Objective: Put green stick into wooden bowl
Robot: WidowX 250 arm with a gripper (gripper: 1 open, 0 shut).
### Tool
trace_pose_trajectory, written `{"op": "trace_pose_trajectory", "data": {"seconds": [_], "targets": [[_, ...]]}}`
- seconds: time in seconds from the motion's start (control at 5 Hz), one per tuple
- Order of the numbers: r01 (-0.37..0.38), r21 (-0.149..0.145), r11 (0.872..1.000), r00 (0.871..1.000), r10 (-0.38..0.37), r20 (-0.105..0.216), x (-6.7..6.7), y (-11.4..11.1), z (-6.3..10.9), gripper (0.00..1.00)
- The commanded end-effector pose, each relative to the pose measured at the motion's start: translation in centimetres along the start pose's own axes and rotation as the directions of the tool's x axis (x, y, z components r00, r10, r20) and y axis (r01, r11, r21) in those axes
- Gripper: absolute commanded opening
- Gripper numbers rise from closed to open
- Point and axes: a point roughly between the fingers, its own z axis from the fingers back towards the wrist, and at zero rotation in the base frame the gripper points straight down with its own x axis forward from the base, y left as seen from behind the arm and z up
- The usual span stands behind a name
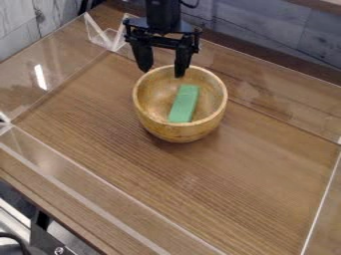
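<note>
A wide wooden counter (200,189) with a dark brown grain is filling most of the view, and clear plastic walls (60,60) are standing around its edges, catching bright glare on the left side. Beyond the far wall, a grey patterned surface is showing at the top right.

The wooden bowl (151,121) is sitting upright on the counter, a little back and very slightly right of the middle, and I am taking it as my landmark for everything else. It is round and light tan, with a thick rim and grain showing on its outer wall.

The black robot arm is reaching down from the top edge of the view, directly behind the bowl's far rim. Its end effector (163,67) is pointing straight down and hanging just above that far rim, slightly toward the bowl's left side. Its two dark fingers (143,58) are standing spread apart with bare space between them; it is released and gripping nothing.

The green stick (184,104) is lying inside the bowl, resting on the bottom, close to the middle. It is lying lengthwise from the near-left of the bowl toward its far-right, clear of the end effector above it. Its bright green is standing out sharply against the pale wood.
</note>
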Motion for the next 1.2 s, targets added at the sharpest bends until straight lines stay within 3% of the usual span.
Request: {"op": "trace_pose_trajectory", "data": {"seconds": [0.0,0.4,0.6,1.0], "targets": [[0.006,-0.007,1.0,0.996,-0.006,0.084,1.0,-0.5,3.1,1.0],[0.006,-0.016,1.0,0.992,-0.004,0.125,0.8,-0.7,5.7,1.0],[0.012,-0.014,1.0,0.991,-0.01,0.131,0.6,-0.9,5.9,1.0],[0.017,-0.002,1.0,0.993,-0.017,0.12,0.5,-0.7,4.7,1.0]]}}
